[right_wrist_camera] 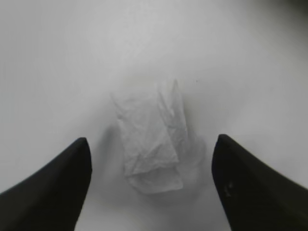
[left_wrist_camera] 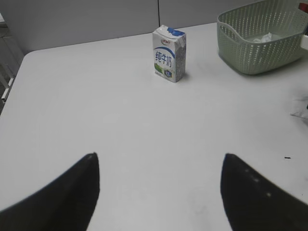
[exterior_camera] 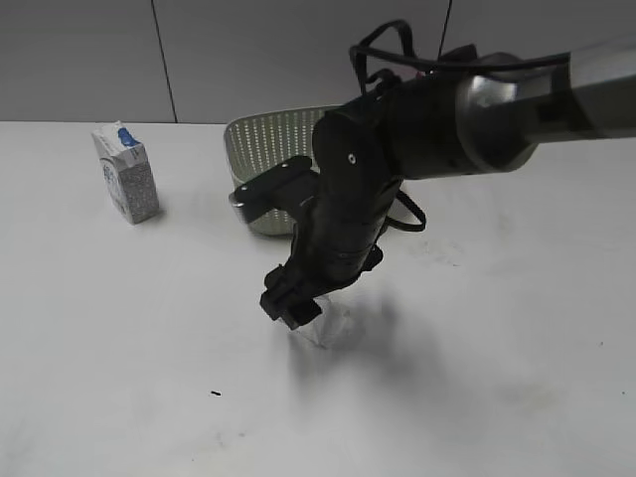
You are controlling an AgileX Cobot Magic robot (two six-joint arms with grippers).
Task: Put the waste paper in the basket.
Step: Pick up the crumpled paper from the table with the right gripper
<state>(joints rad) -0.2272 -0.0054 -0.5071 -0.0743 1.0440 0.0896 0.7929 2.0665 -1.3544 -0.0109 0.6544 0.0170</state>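
Exterior view: the right arm [exterior_camera: 447,119] reaches across the white table [exterior_camera: 119,348], hiding part of the pale green basket [exterior_camera: 268,134]. Left of the basket stands a small carton [left_wrist_camera: 169,54] printed 纯牛奶. A paper wad [left_wrist_camera: 263,38] lies inside the basket. Nearer than the basket, another waste paper [right_wrist_camera: 154,137] lies elongated between the right gripper [right_wrist_camera: 149,180], spread wide, not gripping. The left gripper [left_wrist_camera: 159,190] gapes wide, holding nothing.

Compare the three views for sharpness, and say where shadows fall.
Exterior view: sharp, a dark smudgy shadow beneath the right pincer around the waste paper. Left wrist view: crisp milk carton and basket. Right wrist view: soft, hazy, paper blurred.
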